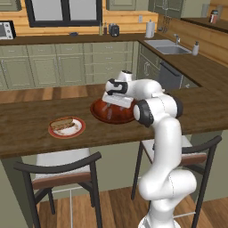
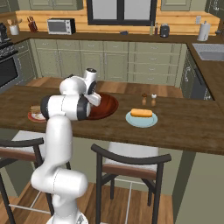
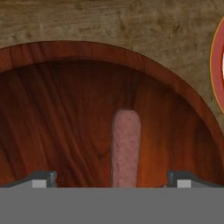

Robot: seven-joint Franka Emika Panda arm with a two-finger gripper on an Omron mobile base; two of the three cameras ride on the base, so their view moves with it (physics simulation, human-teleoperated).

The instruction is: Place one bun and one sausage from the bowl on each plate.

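Parted tool [image 3: 112, 179] fingers straddle sausage [image 3: 125, 146] lying in bowl [image 3: 57, 57]; no legible writing.

The white Franka arm with dark joints rises, bends at the elbow and reaches forward. Its two-finger gripper [image 3: 112, 178] points downward, dark fingertips [image 3: 43, 178] spread wide apart.

1. No lettering, brand, number or sign can be read anywhere in these views.
2. The microwave [image 2: 61, 26] on the back counter is too small for any panel marking to be made out.
3. The bottles [image 1: 103, 29] by the window show no legible labels.
4. The wooden bowl [image 3: 52, 57] shows grain only, no printing.
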